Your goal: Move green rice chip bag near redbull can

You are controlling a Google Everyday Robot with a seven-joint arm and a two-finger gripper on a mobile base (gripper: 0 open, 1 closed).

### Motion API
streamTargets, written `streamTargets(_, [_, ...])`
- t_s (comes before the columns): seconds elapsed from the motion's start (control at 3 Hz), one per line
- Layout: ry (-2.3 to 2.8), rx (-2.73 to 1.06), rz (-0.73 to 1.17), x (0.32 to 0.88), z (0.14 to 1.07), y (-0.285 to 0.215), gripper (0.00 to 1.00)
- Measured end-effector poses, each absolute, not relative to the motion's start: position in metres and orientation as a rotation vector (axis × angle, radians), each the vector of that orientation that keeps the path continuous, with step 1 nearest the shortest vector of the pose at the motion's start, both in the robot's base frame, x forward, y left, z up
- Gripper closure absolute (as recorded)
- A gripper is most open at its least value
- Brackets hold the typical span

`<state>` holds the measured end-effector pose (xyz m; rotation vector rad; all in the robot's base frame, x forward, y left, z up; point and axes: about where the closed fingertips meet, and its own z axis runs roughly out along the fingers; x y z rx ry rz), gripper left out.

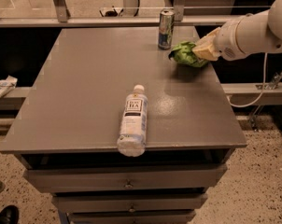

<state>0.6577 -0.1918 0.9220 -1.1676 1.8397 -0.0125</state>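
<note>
Green rice chip bag, clamped in the gripper, sits near redbull can.

Bench: smooth, matt grey top with a faint sheen toward its right side. Redbull can: glossy metal with a silver top. Green rice chip bag: crinkled, shiny film. Bottle: clear plastic with a matt white label. Pincer, at the bag's right edge: smooth cream casing. Arm: smooth white shell.
</note>
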Motion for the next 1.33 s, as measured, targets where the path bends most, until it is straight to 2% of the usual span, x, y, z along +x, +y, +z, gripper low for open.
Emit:
streamTargets(0.33, [1.834,-1.148,-0.004,0.677,0.915,-0.187,1.0])
streamTargets(0.67, [1.84,-1.139,0.018,0.695,0.905,-0.176,0.84])
streamTargets(1.0, [1.851,-1.149,0.048,0.709,0.893,-0.163,0.53])
streamTargets(1.33, [1.857,-1.156,0.065,0.714,0.886,-0.156,0.3])
